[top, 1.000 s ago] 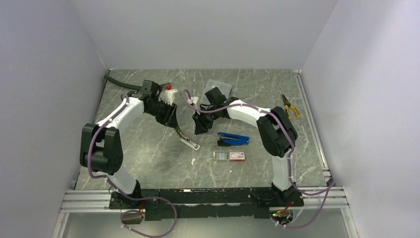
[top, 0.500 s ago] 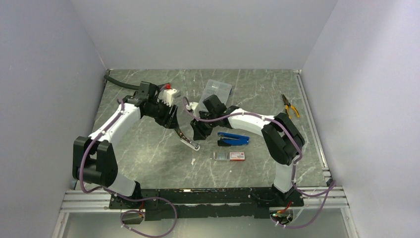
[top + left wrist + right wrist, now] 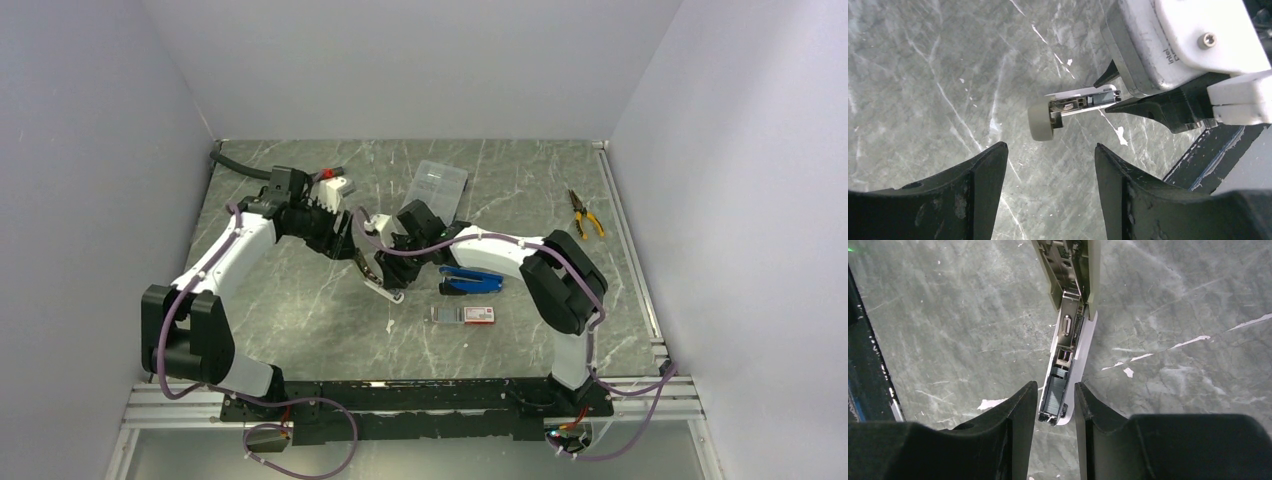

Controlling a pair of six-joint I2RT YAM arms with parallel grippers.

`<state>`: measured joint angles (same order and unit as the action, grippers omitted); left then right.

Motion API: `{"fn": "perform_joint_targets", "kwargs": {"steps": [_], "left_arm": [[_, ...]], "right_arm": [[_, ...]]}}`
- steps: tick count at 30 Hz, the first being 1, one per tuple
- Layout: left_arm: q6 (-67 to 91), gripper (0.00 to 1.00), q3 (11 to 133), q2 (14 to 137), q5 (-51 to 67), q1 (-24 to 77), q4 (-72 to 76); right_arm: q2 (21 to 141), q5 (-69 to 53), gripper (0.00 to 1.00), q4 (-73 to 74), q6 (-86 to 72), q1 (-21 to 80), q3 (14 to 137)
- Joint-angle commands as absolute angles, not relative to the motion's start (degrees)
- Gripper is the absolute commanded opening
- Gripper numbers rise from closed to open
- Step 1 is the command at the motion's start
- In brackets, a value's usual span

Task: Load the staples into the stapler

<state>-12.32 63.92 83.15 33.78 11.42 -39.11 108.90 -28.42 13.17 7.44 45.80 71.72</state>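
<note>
Table [image 3: 300, 300] grey (white marble veining), pliers [image 3: 587, 215] yellow-handled.

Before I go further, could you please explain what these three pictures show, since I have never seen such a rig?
These are two robot arms bolted to a table, each with a two-finger gripper. One picture looks down from above; the others come from a camera on each wrist. On the table lie a blue tool, a staple box, a clear case and pliers. The right gripper is partly open over an opened grey stapler with staples in its channel. The left gripper is open and empty.
</note>
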Motion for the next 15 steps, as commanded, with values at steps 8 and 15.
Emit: {"fn": "perform_joint_targets", "kwargs": {"steps": [8,15], "left_arm": [[-10.54,0.70,63.11,81.18,37.82,7.55,-36.69],[-10.47,0.69,63.02,81.28,38.53,6.86,-36.88]], "right_arm": [[111.21,-24.41,0.34,11.31,6.79,46.67,75.82],[112.15,-24.01,0.29,11.32,6.85,46.80,76.42]]}}
